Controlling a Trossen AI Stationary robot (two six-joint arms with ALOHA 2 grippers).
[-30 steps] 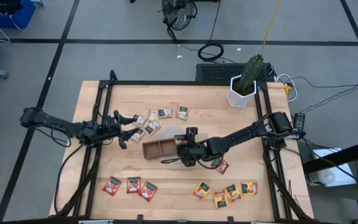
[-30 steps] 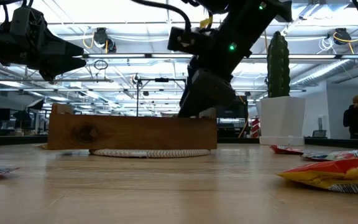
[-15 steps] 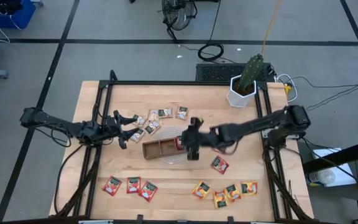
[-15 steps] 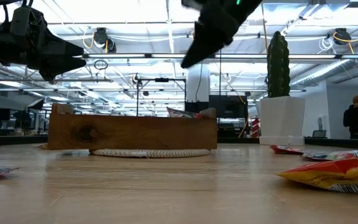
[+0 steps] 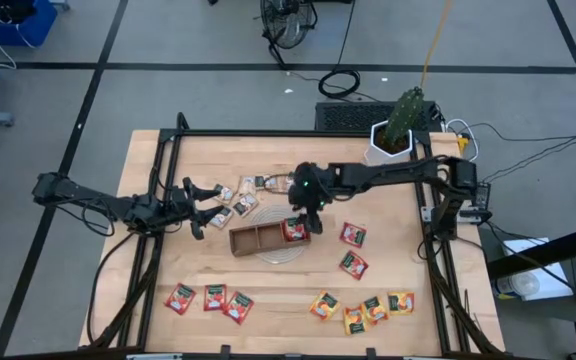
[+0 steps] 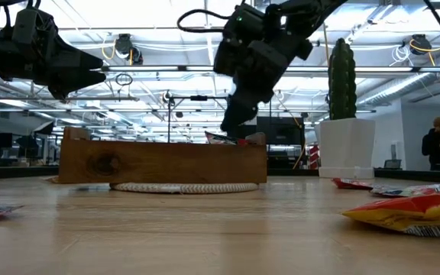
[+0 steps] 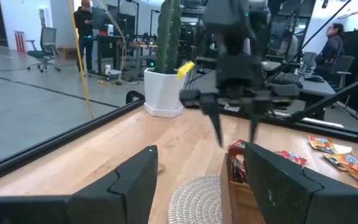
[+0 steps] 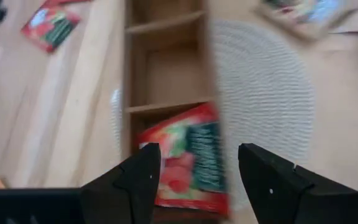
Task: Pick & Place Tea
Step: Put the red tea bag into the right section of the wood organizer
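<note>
Right gripper (image 5: 305, 212) above right-end compartment of wooden tray (image 5: 258, 240), fingers (image 8: 272, 180) spread apart, nothing between them. Seen level across the table, gripper (image 6: 235, 122) hanging clear over tray's (image 6: 163, 161) right end. Directly below, one red tea sachet (image 8: 188, 158) lying tilted in that end compartment, one edge (image 6: 221, 138) poking above the rim. Middle and far compartments bare in right wrist view. Round woven mat (image 8: 260, 93) under tray, showing on both sides.

Just right of tray, two more red sachets (image 5: 353, 235) on tabletop, one nearer front edge (image 5: 353, 264). Along front edge right: cluster of orange-yellow sachets (image 5: 363, 307). Along front edge left: three red sachets (image 5: 208, 298) in a row. Behind tray toward back left: scatter of pale beige sachets with dark labels (image 5: 253, 190).

Left gripper (image 5: 203, 207) parked left of tray near beige scatter, fingers (image 7: 129, 180) wide apart, empty; facing right gripper (image 7: 235, 118) across the table.

Back right corner: cactus in white pot (image 5: 393, 140). Wooden table (image 5: 168, 260) with black frame rails. A person (image 6: 438, 149) standing in room beyond, far right in low view; two more persons in background of left wrist view.
</note>
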